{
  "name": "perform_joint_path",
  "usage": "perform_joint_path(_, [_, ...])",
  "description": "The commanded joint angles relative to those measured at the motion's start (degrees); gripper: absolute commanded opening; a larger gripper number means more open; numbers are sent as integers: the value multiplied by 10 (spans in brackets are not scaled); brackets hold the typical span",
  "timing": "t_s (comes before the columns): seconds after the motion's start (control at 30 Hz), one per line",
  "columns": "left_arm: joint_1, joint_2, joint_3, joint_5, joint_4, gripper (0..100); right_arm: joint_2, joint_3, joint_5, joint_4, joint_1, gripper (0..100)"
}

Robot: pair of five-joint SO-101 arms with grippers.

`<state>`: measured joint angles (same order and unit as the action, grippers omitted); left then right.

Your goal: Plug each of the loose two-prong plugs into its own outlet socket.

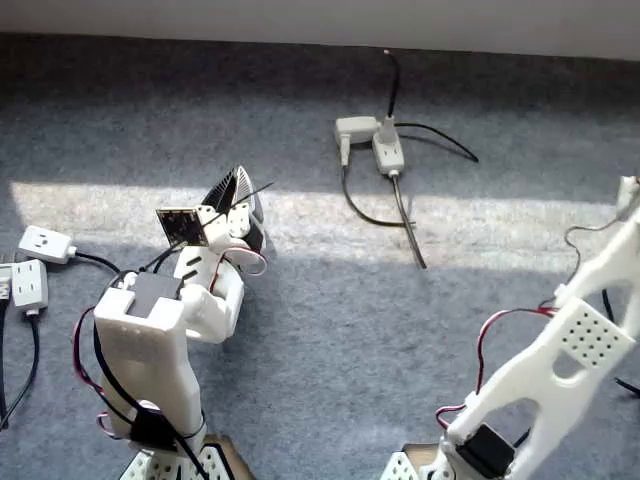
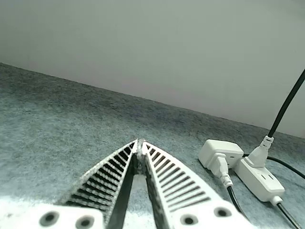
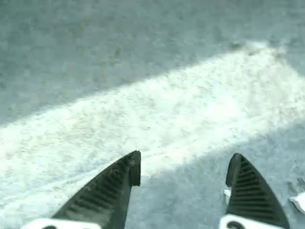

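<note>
Two white outlet blocks lie at the back of the grey carpet: a cube tap (image 1: 356, 128) (image 2: 217, 151) and a longer socket block (image 1: 388, 152) (image 2: 259, 175). A white plug (image 2: 222, 168) with a dark cord sits in the cube. A plug (image 2: 261, 152) on a black cord sits in the longer block. Two more white outlet blocks (image 1: 45, 243) (image 1: 28, 284) lie at the left edge. My left gripper (image 1: 238, 193) (image 2: 139, 144) is shut on nothing, above the carpet and well short of the back blocks. My right gripper (image 3: 185, 167) is open over bare carpet.
Dark cords (image 1: 400, 215) trail from the back blocks toward the middle. A sunlit band (image 1: 450, 225) (image 3: 157, 114) crosses the carpet. A pale wall (image 2: 167, 47) rises behind the carpet. The right arm (image 1: 570, 345) stretches to the right edge. A small white object (image 3: 298, 201) shows beside the right fingertip.
</note>
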<state>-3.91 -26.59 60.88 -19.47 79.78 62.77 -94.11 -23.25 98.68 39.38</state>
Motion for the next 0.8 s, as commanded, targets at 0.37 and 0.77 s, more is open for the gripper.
perform_joint_path(0.37, [-27,7,-3,0,11,7,-44,125,-18,-109,286,275])
perform_joint_path(0.77, [-34,7,-1,0,11,7,-43,272,-5,-170,307,275])
